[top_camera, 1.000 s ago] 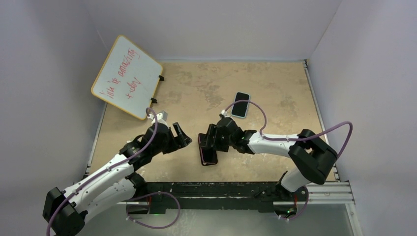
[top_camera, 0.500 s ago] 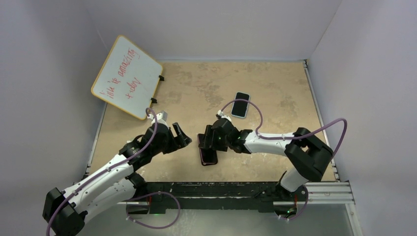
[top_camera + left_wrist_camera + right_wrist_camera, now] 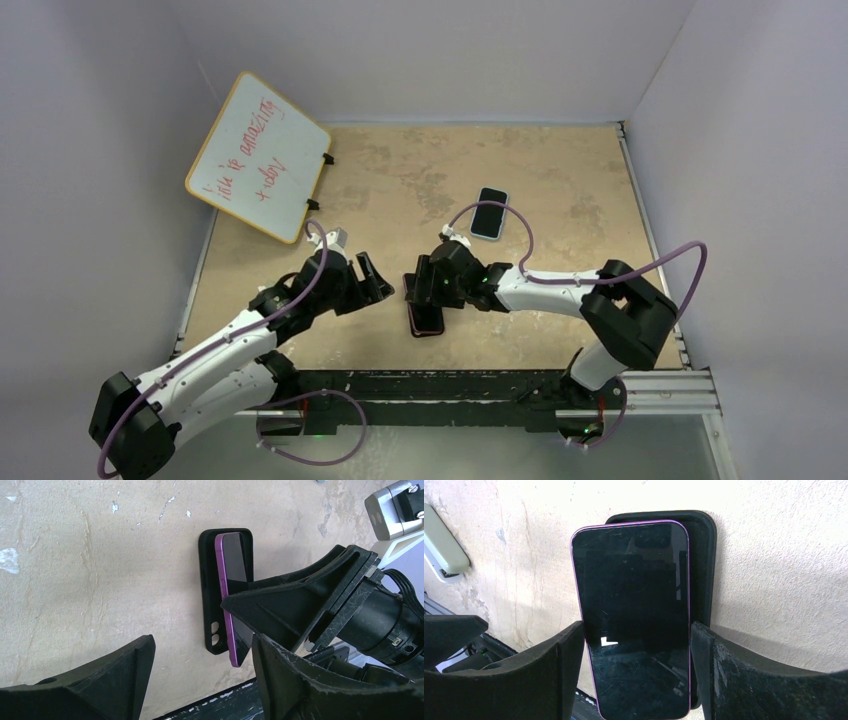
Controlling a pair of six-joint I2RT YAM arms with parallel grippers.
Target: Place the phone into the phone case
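Observation:
A purple phone (image 3: pixel 634 620) with a dark screen sits tilted in a black phone case (image 3: pixel 705 555) on the table. Its right edge lies in the case and its left edge is raised, as the left wrist view shows of the phone (image 3: pixel 234 560) and the case (image 3: pixel 207 590). My right gripper (image 3: pixel 638 630) is opening at the phone's two long edges. From above, the right gripper (image 3: pixel 426 287) covers most of the phone (image 3: pixel 428 322). My left gripper (image 3: pixel 372 280) is open and empty, just left of the case.
A second phone (image 3: pixel 490 213) with a pale blue rim lies flat farther back on the table. A whiteboard (image 3: pixel 258 157) with red writing leans at the back left. A dark rail (image 3: pixel 480 385) runs along the table's near edge.
My right gripper has shifted a little to the left with the phone over the case. My left gripper has edged slightly toward the case.

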